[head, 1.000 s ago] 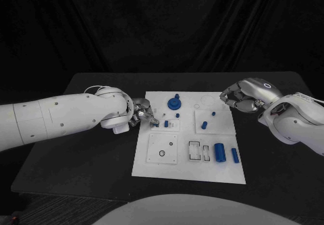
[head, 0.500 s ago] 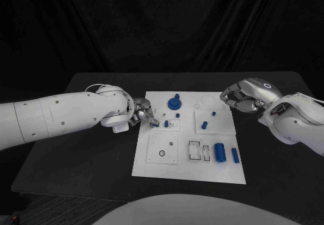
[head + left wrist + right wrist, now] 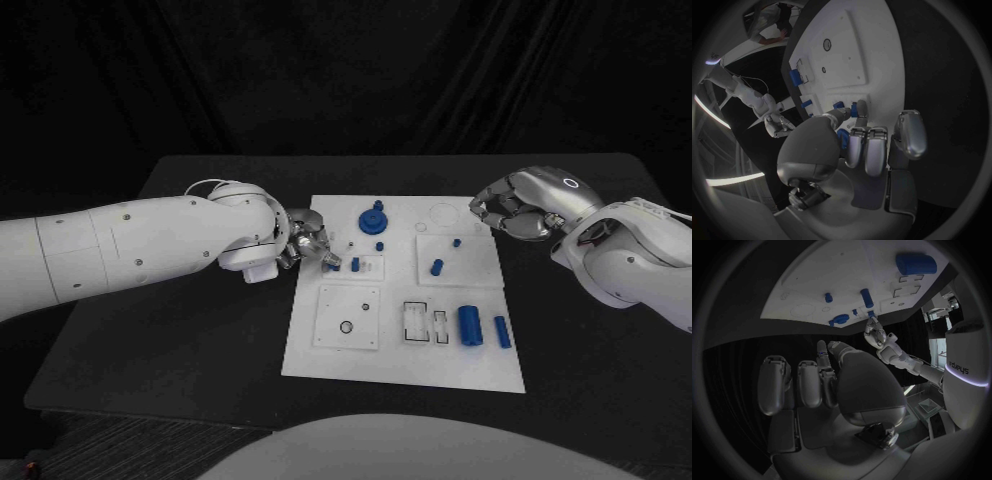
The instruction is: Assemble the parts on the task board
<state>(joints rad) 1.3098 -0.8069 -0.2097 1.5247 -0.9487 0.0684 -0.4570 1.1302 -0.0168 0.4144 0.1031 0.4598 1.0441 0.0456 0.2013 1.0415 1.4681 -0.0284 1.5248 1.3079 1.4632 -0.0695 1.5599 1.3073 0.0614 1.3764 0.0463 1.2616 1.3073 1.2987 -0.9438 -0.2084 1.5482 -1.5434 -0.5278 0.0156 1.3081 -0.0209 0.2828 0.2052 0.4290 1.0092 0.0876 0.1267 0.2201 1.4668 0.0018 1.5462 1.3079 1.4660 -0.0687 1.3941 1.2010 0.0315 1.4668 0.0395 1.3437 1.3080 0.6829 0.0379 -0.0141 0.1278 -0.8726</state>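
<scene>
The white task board (image 3: 404, 362) lies in the middle of the black table. On it are a round blue knob (image 3: 374, 217), small blue pegs (image 3: 436, 266) and a thick blue cylinder (image 3: 470, 323) beside a slimmer one (image 3: 502, 330). My left hand (image 3: 307, 244) hovers at the board's left edge, next to a blue peg (image 3: 355, 264). In the left wrist view its thumb and fingers (image 3: 869, 150) pinch a small blue part (image 3: 842, 139). My right hand (image 3: 512, 211) hangs over the board's far right corner, its fingers (image 3: 811, 382) curled in with nothing in them.
The board (image 3: 848, 45) has a square plate with small holes (image 3: 348, 316) and rectangular slots (image 3: 426, 322) in its near half. Bare black table (image 3: 173, 330) lies to both sides. A dark curtain closes off the back.
My left hand has stayed in place. The right hand and the parts on the board have not moved.
</scene>
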